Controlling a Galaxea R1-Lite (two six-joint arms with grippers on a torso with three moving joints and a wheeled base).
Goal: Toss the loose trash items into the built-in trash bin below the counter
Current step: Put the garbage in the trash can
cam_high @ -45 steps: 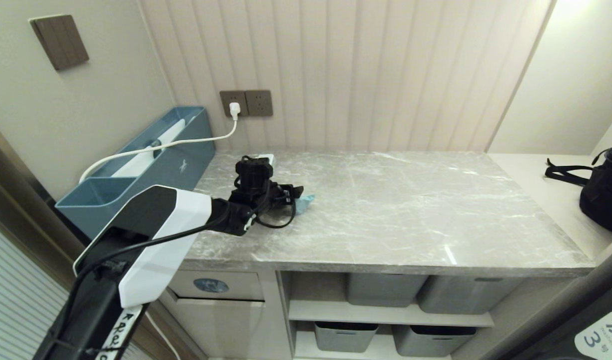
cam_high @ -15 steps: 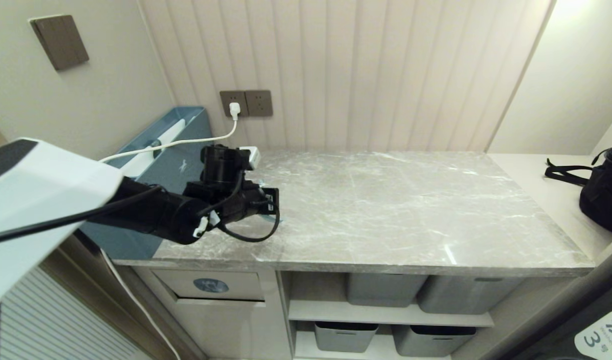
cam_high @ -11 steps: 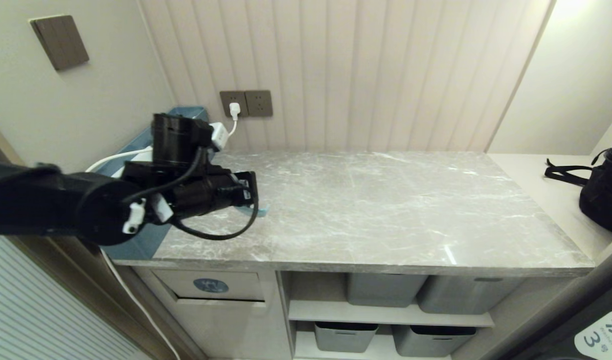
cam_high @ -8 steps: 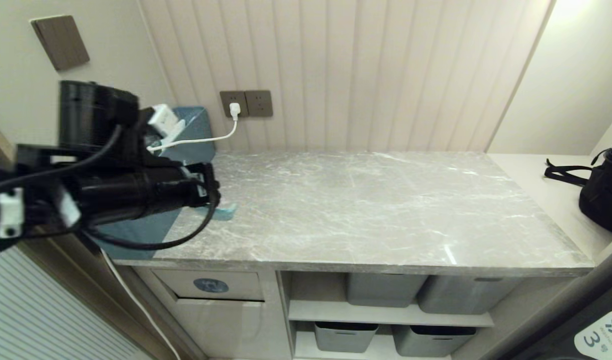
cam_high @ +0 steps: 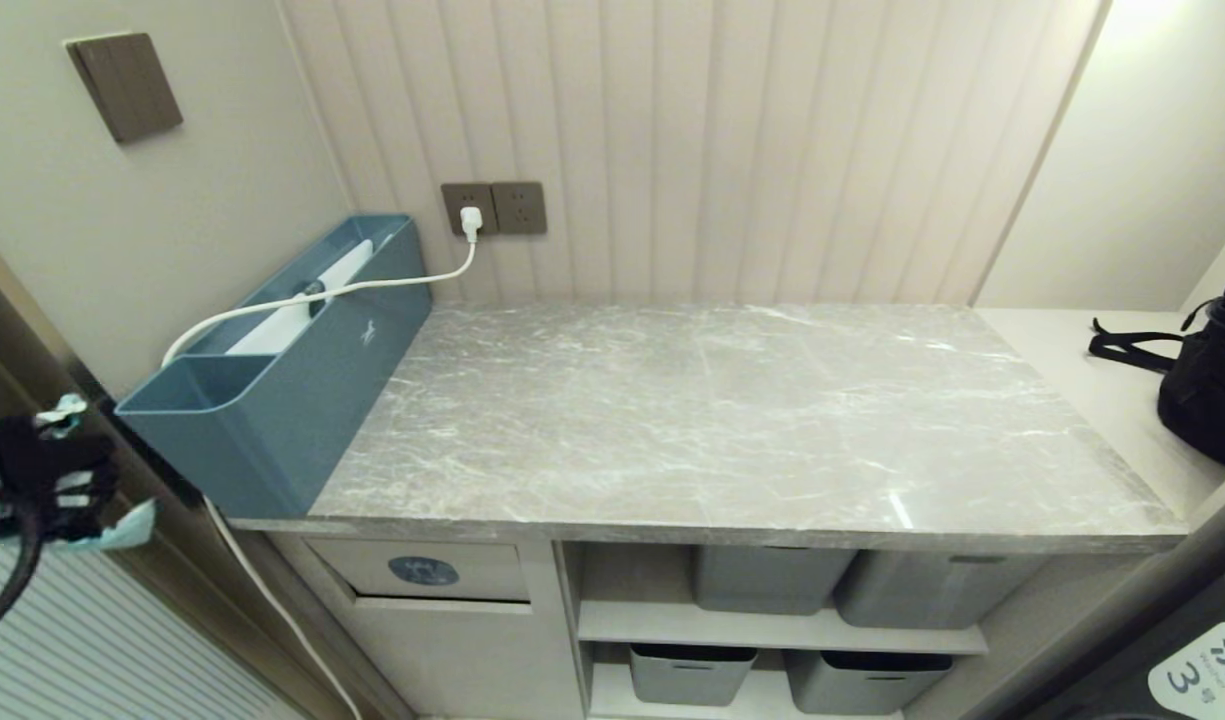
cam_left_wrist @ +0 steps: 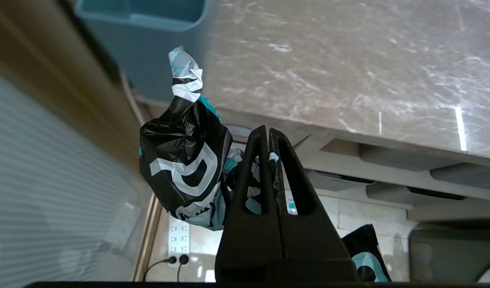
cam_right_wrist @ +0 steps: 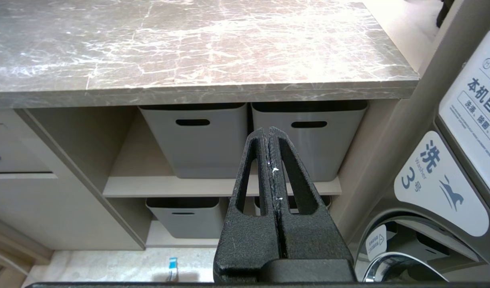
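- Hanging at the far left edge of the head view, off the end of the counter [cam_high: 732, 420] and well above its top, the left gripper [cam_high: 32, 480] is seen with its fingers pressed together.
- A black wrapper with teal-white print [cam_left_wrist: 185, 160] is pinched between those fingers; in the left wrist view it bulges out to one side of the closed tips, with pale teal scraps bunched against it.
- A large teal-blue box [cam_high: 272, 400] is set along the counter's left end, and a white cable [cam_high: 372, 285] is run from it to a wall socket [cam_high: 469, 207].
- The built-in trash bin [cam_high: 422, 571], marked by a blue oval sticker, is found below the counter's left part, to the right of the left gripper and lower than it.
- Grey plastic tubs [cam_right_wrist: 197, 136] are shelved under the middle of the counter.
- The right gripper [cam_right_wrist: 272, 134] is held above counter height, in front of the counter, fingers shut on nothing.
- A black bag [cam_high: 1207, 385] is seen at the far right.
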